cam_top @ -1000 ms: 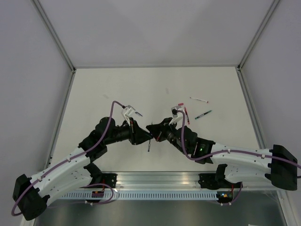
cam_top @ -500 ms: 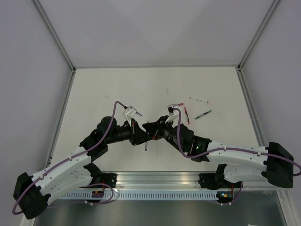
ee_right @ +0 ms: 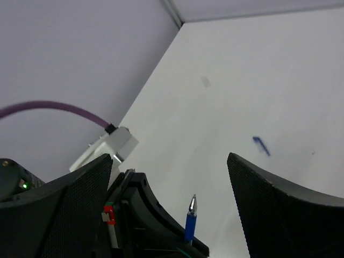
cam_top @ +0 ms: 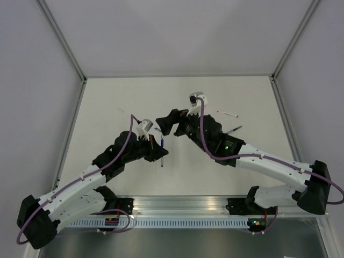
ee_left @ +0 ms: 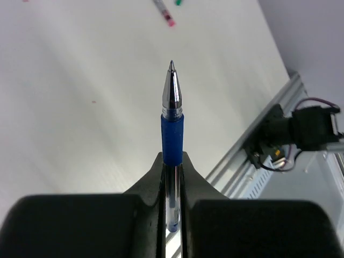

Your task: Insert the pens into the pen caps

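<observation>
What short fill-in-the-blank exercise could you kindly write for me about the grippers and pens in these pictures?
1. The pen clamped in the left gripper has a grip sleeve coloured ____.
2. The right gripper stands ____, holding nothing.
3. The white pen lies on the table on the ____ arm's side.
Missing words: blue; open; right.

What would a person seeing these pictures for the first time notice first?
The blue pen stands out, clamped in the shut left tool over the middle of the table, its metal tip bare. Facing it, the right tool gapes wide open and empty. A white pen and a dark green pen lie farther right.
</observation>
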Motion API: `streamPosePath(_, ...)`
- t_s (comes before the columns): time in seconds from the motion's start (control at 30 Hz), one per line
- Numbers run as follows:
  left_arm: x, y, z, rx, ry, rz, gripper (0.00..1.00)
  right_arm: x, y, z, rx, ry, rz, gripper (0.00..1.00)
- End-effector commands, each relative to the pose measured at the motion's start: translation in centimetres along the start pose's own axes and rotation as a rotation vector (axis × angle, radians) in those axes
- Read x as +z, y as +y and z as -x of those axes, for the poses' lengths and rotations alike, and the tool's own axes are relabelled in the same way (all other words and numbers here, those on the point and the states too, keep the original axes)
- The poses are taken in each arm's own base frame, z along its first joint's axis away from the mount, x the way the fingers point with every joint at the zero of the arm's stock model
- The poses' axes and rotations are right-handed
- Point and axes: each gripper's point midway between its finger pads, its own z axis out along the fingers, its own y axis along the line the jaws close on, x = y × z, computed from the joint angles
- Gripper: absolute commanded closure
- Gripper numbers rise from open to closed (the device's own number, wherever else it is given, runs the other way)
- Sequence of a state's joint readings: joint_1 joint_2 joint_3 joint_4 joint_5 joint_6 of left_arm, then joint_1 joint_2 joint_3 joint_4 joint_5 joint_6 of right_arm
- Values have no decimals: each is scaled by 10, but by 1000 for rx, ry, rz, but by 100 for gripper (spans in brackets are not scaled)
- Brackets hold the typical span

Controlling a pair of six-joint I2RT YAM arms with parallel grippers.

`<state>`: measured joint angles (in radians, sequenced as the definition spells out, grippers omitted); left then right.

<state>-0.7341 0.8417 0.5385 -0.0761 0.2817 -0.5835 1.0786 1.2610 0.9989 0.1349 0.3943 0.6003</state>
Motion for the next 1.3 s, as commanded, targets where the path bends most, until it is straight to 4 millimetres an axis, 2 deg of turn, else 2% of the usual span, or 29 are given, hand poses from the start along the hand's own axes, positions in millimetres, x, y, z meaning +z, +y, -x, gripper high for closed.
streamPosePath(0.0, 1, 36, 24, -33, -57, 200, 98, 2, -10, 48, -122, -11, 1, 5)
streamPosePath(0.07, -5, 54, 36, -66, -93, 279, 98, 11, -18, 64, -176, -7, 24, 5)
streamPosePath(0.17, -17, 77, 51, -107, -174, 377, 98, 27, -43, 63, -353, 51, -35, 5)
streamPosePath(0.23, -26, 85, 55, -105, -236, 408, 98, 49, -64, 53, -464, 119, -81, 5)
streamPosePath(0.27, -29, 85, 57, -96, -262, 408, 98, 57, -68, 48, -485, 153, -76, 6)
streamPosePath(0.3, -32, 88, 55, -85, -288, 406, 98, 72, -69, 35, -498, 230, -53, 6)
streamPosePath(0.33, -40, 91, 60, -72, -335, 432, 98, 80, -77, 29, -507, 268, -60, 7)
streamPosePath(0.37, -55, 84, 71, -60, -411, 421, 98, 88, -80, 23, -529, 300, -56, 7)
streamPosePath(0.4, -65, 91, 70, -64, -447, 461, 98, 101, -85, 10, -540, 347, -56, 8)
streamPosePath(0.43, -73, 90, 71, -61, -479, 457, 98, 108, -87, 3, -548, 367, -51, 10)
streamPosePath(0.47, -90, 79, 80, -52, -558, 422, 98, 114, -91, -5, -561, 392, -49, 12)
streamPosePath(0.5, -93, 84, 73, -54, -576, 427, 98, 127, -97, -19, -565, 428, -51, 13)
streamPosePath(0.57, -111, 81, 77, -62, -672, 411, 98, 137, -105, -36, -568, 480, -58, 19)
streamPosePath(0.6, -116, 80, 78, -60, -689, 411, 98, 149, -110, -53, -565, 519, -51, 21)
streamPosePath(0.67, -121, 79, 78, -54, -699, 414, 98, 156, -119, -71, -565, 570, -54, 25)
streamPosePath(0.7, -122, 80, 78, -55, -703, 417, 98, 162, -122, -87, -558, 606, -37, 27)
streamPosePath(0.87, -116, 82, 77, -56, -663, 436, 98, 174, -143, -129, -551, 685, -42, 37)
streamPosePath(0.97, -113, 83, 76, -58, -652, 439, 98, 176, -149, -146, -546, 713, -35, 37)
streamPosePath(1.07, -114, 84, 76, -58, -657, 438, 98, 178, -155, -156, -544, 730, -38, 39)
streamPosePath(1.23, -112, 85, 74, -56, -647, 441, 98, 178, -153, -173, -552, 751, -27, 41)
streamPosePath(1.27, -112, 84, 75, -56, -649, 441, 98, 180, -159, -174, -591, 756, -37, 41)
